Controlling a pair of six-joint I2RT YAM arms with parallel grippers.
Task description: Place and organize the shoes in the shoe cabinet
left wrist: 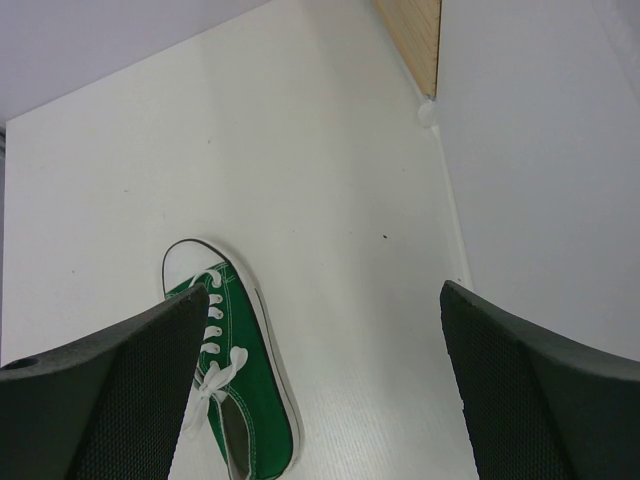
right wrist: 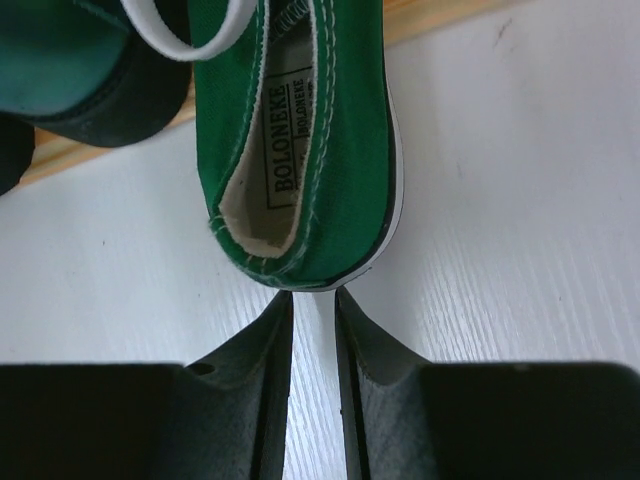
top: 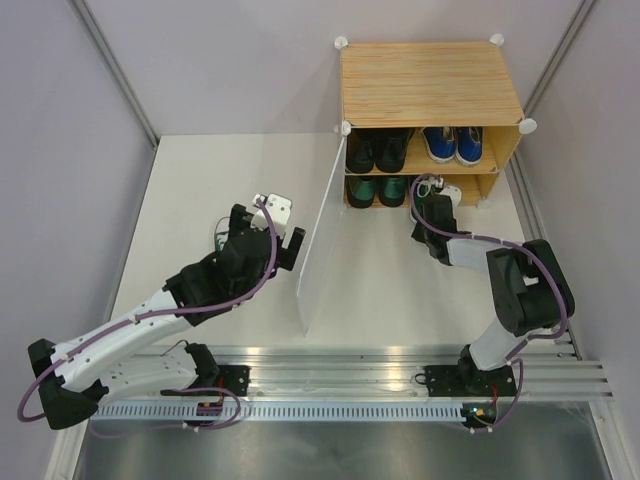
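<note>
The right gripper, its jaws drawn nearly together with only a slit between them, sat at the heel of a green canvas sneaker directly ahead of its tips, at the shoe cabinet's lower shelf. Whether it pinched the heel could not be told. The left gripper hung wide open over the table. The second green sneaker lay beneath it, partly under one finger, toe pointing away. Dark green shoes stood just beside the right gripper, with black dress shoes and blue sneakers on the shelf above it.
</note>
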